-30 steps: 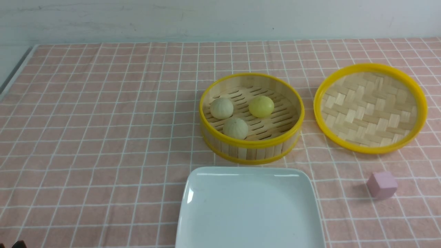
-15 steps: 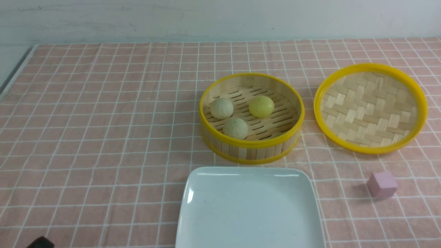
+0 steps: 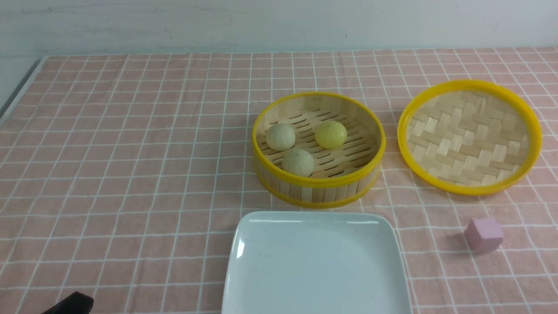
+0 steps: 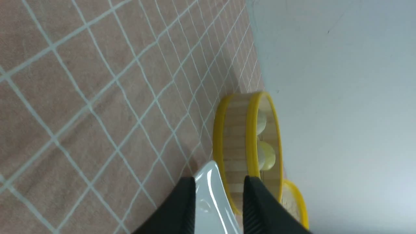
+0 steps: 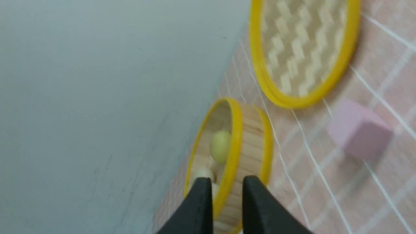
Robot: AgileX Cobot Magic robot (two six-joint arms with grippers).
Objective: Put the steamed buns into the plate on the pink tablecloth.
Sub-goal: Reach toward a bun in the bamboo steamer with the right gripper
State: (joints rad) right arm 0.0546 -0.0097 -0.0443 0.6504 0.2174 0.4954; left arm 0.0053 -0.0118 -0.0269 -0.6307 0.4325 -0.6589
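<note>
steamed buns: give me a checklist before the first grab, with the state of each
1. All three steamed buns lie in the steamer: ok.
2. The lid lies beside it, off: ok.
3. Visible part of the plate bare: ok.
4. The left gripper open, nothing held: ok.
5. The right gripper open, nothing held: ok.
6. The pink cube apart from the plate: ok.

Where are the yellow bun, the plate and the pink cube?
yellow bun [image 3: 331, 134], front view, middle of its rounded top.
plate [image 3: 316, 266], front view, bare centre of its surface.
pink cube [image 3: 484, 235], front view, its front face.
</note>
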